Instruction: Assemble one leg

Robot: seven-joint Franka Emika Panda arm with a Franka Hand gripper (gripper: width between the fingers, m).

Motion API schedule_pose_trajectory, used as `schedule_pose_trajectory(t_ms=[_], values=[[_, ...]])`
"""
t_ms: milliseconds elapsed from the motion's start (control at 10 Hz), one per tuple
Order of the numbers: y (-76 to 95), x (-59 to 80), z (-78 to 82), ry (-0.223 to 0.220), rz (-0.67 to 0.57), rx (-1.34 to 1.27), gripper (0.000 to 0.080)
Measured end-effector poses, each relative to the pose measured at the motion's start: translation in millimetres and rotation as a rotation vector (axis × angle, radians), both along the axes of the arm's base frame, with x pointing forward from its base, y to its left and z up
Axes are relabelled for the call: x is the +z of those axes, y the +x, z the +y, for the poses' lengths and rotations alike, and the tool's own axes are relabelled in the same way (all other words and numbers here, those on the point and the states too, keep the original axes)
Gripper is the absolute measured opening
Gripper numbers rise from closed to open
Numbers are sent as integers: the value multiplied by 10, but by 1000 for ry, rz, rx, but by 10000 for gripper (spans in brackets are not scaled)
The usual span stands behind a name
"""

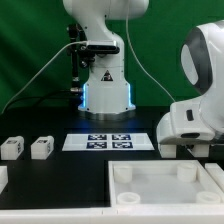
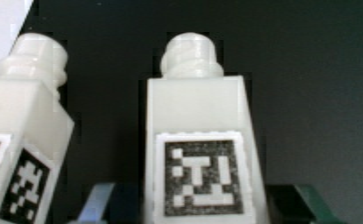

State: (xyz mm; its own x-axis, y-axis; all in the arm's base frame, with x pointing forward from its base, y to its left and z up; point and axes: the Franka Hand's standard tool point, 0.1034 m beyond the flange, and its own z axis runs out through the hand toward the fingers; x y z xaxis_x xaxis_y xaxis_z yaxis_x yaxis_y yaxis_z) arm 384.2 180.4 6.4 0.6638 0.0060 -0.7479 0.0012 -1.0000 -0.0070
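In the wrist view a white leg [image 2: 201,120] with a rounded peg on its far end and a black-and-white tag on its facing side lies between my fingers. My gripper [image 2: 201,198] is closed on the leg. A second, similar leg [image 2: 27,120] lies close beside it. In the exterior view two more legs [image 1: 12,148] [image 1: 41,148] stand at the left. The arm's white hand [image 1: 192,122] is low at the right, and its fingers and all but the ends of the legs under it are hidden there.
The marker board [image 1: 110,141] lies in the middle in front of the robot base [image 1: 105,92]. The large white panel with round corner sockets [image 1: 165,190] lies at the front right. The table top is black.
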Motion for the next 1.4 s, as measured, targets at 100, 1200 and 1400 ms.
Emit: schedule_pose_trajectory(t_ms=[100, 1200, 1400], values=[[60, 19, 2, 10, -17, 2, 292], [1077, 1247, -360, 125, -1006, 4, 294], [1065, 1242, -340, 147, -1197, 2, 293]])
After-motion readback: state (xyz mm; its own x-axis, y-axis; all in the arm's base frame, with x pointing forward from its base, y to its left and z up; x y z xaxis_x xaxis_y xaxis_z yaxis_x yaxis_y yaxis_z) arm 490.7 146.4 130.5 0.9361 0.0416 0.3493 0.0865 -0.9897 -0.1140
